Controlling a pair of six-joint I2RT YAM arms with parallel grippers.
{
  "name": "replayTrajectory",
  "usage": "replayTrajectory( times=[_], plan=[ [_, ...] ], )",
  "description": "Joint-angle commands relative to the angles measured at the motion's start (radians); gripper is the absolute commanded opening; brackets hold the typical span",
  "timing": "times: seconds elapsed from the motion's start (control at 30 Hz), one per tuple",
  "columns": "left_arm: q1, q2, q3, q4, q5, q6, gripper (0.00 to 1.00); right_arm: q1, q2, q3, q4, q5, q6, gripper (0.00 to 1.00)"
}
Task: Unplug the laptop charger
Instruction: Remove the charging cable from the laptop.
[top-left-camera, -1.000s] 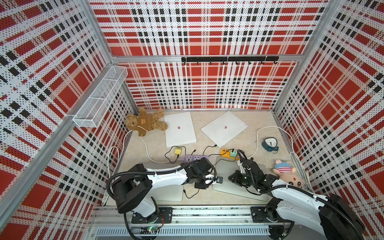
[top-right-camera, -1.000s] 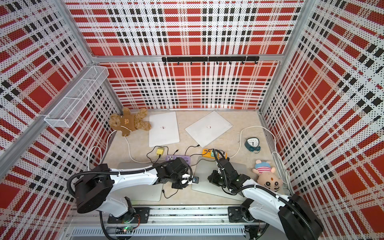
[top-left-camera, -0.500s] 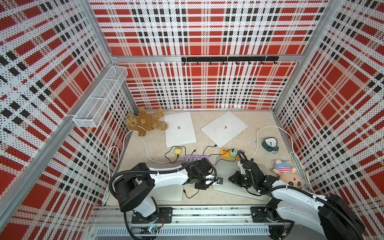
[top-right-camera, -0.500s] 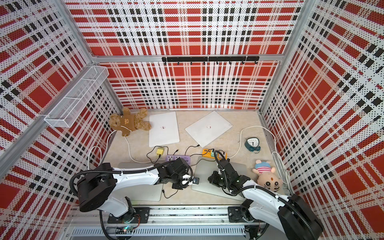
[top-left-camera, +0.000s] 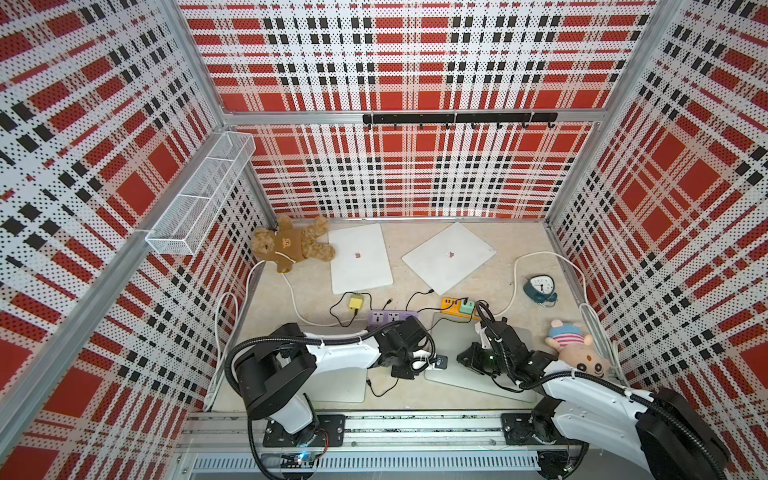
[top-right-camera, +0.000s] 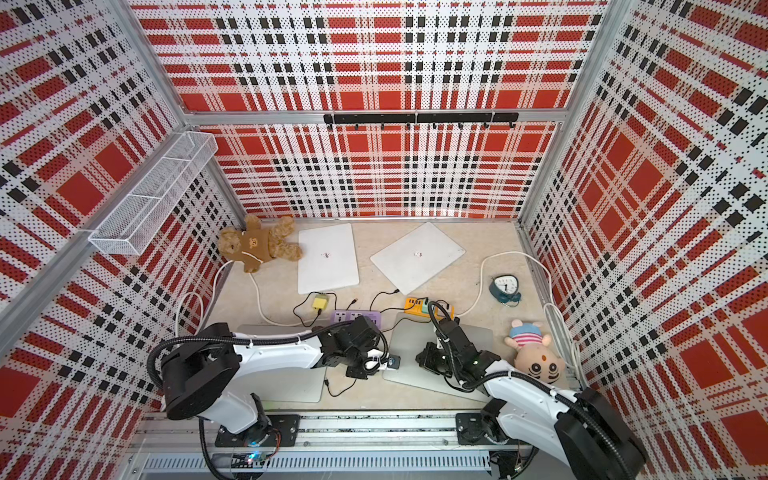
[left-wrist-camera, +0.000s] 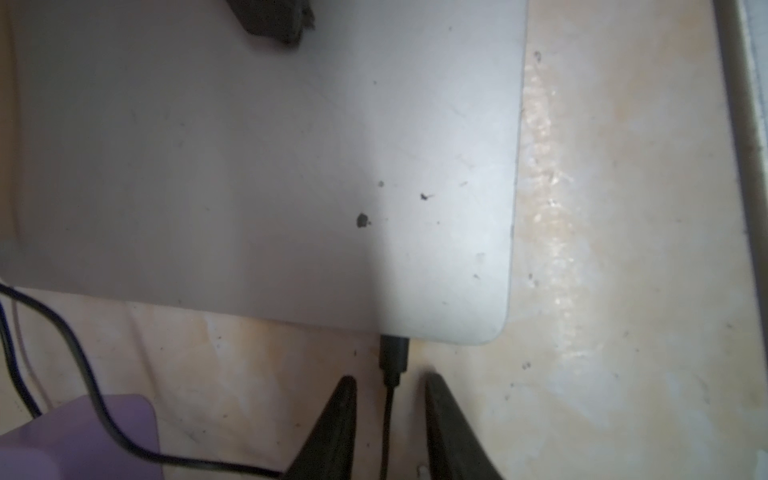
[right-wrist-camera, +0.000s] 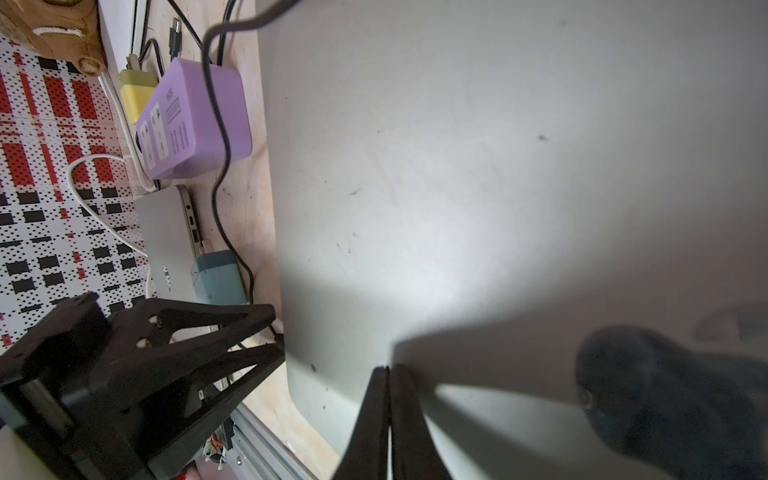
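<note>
A grey laptop (top-left-camera: 457, 332) (top-right-camera: 415, 332) lies closed at the front right. The black plug (left-wrist-camera: 394, 353) of the charger sits in the laptop's side edge near a corner (left-wrist-camera: 494, 328). Its thin black cable (left-wrist-camera: 388, 424) (right-wrist-camera: 216, 187) trails back between the fingers of my left gripper (left-wrist-camera: 390, 380) (top-left-camera: 424, 363) (top-right-camera: 384, 362). That gripper is open, one fingertip on each side of the cable just behind the plug, with a gap on both sides. My right gripper (right-wrist-camera: 388, 368) (top-left-camera: 465, 358) (top-right-camera: 424, 358) is shut, its tips down on the grey lid (right-wrist-camera: 457, 166).
A purple power strip (top-left-camera: 386, 318) (right-wrist-camera: 195, 120) and an orange one (top-left-camera: 457, 305) lie behind the arms, with a yellow charger (top-left-camera: 355, 302). Another grey laptop (top-left-camera: 340, 390) is under my left arm. Two white laptops, a teddy bear (top-left-camera: 291, 245), a clock (top-left-camera: 540, 286) and a plush toy (top-left-camera: 577, 353) lie around.
My left gripper has edged slightly toward the laptop's edge and its jaws have narrowed round the cable. The right arm has stayed put.
</note>
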Motion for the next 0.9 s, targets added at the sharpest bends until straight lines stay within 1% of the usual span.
replayTrajectory(
  times=[0.0,0.63,0.87],
  plan=[
    [-0.008,0.024,0.020,-0.006,0.024,0.019,0.30,-0.005,-0.018,-0.019,0.010,0.007,0.013,0.08],
    [-0.029,0.075,0.061,-0.038,0.050,0.015,0.19,-0.004,-0.018,-0.023,0.014,0.008,0.011,0.08],
    [-0.033,0.094,0.076,-0.054,0.053,0.013,0.10,-0.005,-0.017,-0.027,0.015,0.008,0.011,0.08]
  ],
)
